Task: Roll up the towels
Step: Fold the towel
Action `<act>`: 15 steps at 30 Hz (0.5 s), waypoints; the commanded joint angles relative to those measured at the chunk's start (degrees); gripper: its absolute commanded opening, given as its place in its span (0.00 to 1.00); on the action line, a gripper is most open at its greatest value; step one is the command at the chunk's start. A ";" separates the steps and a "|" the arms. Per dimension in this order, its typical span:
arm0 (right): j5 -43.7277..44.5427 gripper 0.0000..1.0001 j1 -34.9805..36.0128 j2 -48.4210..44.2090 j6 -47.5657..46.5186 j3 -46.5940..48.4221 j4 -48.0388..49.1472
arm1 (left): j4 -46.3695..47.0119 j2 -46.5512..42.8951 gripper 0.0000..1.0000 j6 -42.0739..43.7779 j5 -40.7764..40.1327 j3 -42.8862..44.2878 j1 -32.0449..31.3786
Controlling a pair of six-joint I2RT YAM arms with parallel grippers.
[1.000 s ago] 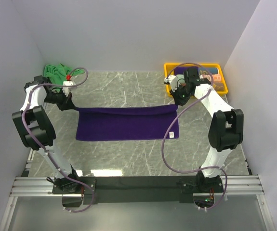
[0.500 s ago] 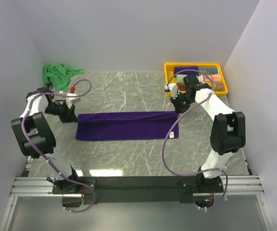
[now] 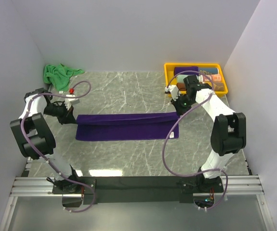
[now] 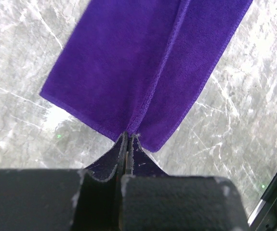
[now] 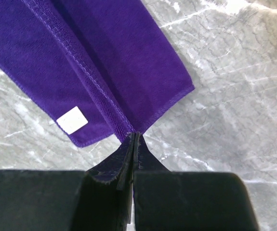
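The dark purple towel point(image 3: 126, 126) lies stretched across the middle of the table, folded lengthwise into a long strip. My left gripper point(image 3: 72, 115) is shut on its left far corner; the left wrist view shows the towel point(image 4: 143, 67) pinched at the fingertips point(image 4: 128, 137). My right gripper point(image 3: 178, 111) is shut on the right far corner; the right wrist view shows the towel point(image 5: 95, 62) with its white tag point(image 5: 72, 120). The green towel point(image 3: 57, 73) lies crumpled at the far left corner.
A yellow tray point(image 3: 168, 76) holding several items stands at the far right, just behind my right arm. Grey walls close in the left, back and right sides. Marble table surface point(image 3: 128, 91) lies between the two towels.
Both grippers have drawn the towel's far edge toward the near side and lowered it, so the purple strip has grown narrower.
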 commanded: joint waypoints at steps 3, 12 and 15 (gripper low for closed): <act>-0.67 0.00 -0.21 -4.93 -3.36 -1.20 -2.51 | -5.38 -3.52 0.01 6.59 -0.11 2.36 0.89; -0.15 0.00 2.60 -5.37 -2.75 -8.05 -0.40 | -3.64 -3.53 0.01 8.09 -1.52 -3.43 1.07; 0.73 0.00 3.92 -5.46 -2.92 -9.81 0.48 | -3.11 -3.35 0.01 8.27 -2.40 -4.92 1.07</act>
